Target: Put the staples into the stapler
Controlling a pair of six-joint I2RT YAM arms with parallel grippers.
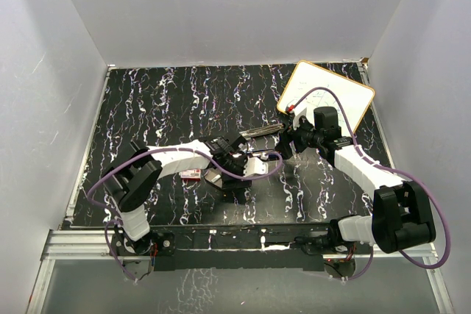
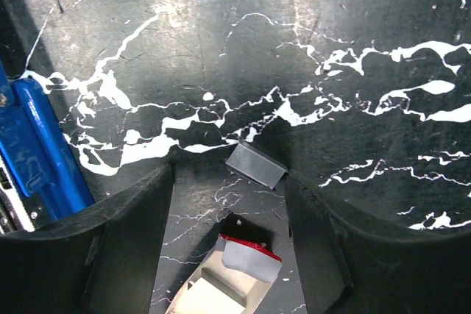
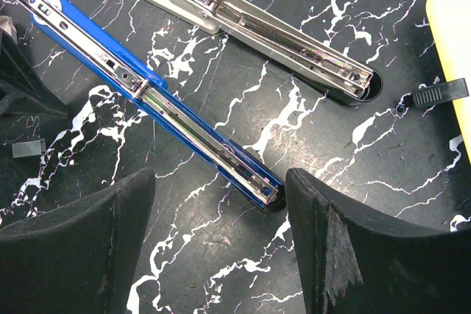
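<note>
The blue stapler lies swung open on the black marbled table, beside a separate silver-grey stapler [image 3: 243, 23]. My right gripper [image 3: 221, 182] is open well above the table, and the blue stapler's tip lies just short of its right finger, untouched. The silver-grey stapler shows between the two arms from above. My left gripper [image 2: 228, 182] is open and low over the table. A loose grey strip of staples [image 2: 256, 165] lies flat just beyond its fingertips. The red staple box with its tan tray [image 2: 235, 273] lies under the wrist, open end up.
A yellow-rimmed whiteboard [image 1: 327, 97] lies at the back right, close behind my right gripper [image 1: 285, 131]. A small black clip [image 3: 440, 92] sits by its edge. The red box [image 1: 191, 175] lies left of my left gripper [image 1: 234, 158]. White walls enclose the table.
</note>
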